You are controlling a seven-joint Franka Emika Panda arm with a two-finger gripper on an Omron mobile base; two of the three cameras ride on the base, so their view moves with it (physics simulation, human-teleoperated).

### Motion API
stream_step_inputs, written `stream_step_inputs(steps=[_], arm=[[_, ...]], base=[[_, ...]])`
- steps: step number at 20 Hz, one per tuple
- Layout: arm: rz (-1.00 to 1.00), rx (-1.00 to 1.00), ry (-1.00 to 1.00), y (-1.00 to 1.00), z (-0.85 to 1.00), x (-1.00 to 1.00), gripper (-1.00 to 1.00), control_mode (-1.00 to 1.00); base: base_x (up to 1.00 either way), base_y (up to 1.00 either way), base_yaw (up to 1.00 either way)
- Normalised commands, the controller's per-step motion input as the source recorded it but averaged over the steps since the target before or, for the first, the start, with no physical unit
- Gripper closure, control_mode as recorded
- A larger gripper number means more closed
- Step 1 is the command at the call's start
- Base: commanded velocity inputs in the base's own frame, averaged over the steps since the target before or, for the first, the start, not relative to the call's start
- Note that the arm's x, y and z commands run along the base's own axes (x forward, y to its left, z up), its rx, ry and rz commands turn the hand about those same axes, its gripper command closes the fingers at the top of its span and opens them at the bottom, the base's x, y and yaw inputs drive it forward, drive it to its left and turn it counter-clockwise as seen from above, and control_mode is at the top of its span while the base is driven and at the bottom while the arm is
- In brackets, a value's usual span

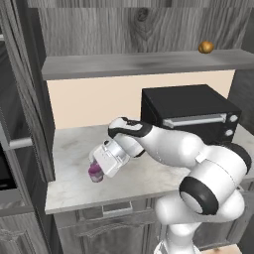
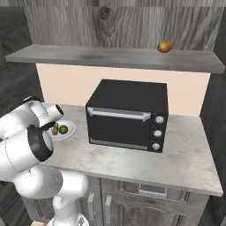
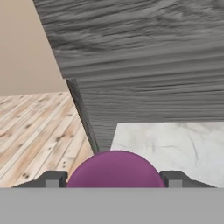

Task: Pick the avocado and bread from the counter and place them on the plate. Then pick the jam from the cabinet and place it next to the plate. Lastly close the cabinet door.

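Observation:
The magenta jam (image 1: 95, 174) sits between the fingers of my gripper (image 1: 96, 169), which is shut on it low over the left part of the marbled counter (image 1: 149, 176). Whether the jar touches the stone I cannot tell. In the hand view the jam (image 3: 116, 171) bulges between the two dark fingertips (image 3: 52, 179). On the white plate (image 2: 69, 133) lie the green avocado (image 2: 63, 129) and the brown bread (image 2: 55, 129), partly behind my arm. The cabinet shelf (image 1: 149, 63) runs above.
A black toaster oven (image 1: 188, 111) stands at the right of the counter. An orange-brown fruit (image 1: 206, 47) rests on the cabinet shelf at the right. A tall dark wood-grain panel (image 1: 25, 89) rises close at the left of the counter.

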Motion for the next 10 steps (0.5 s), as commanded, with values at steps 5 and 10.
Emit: stream_step_inputs(steps=[5,10], arm=[[0.00,0.03,0.00,0.12,-0.22,0.28,1.00,-1.00],[0.00,0.01,0.00,0.12,-0.24,0.26,1.00,-1.00]], base=[[0.00,0.00,0.00],[0.00,0.00,0.00]])
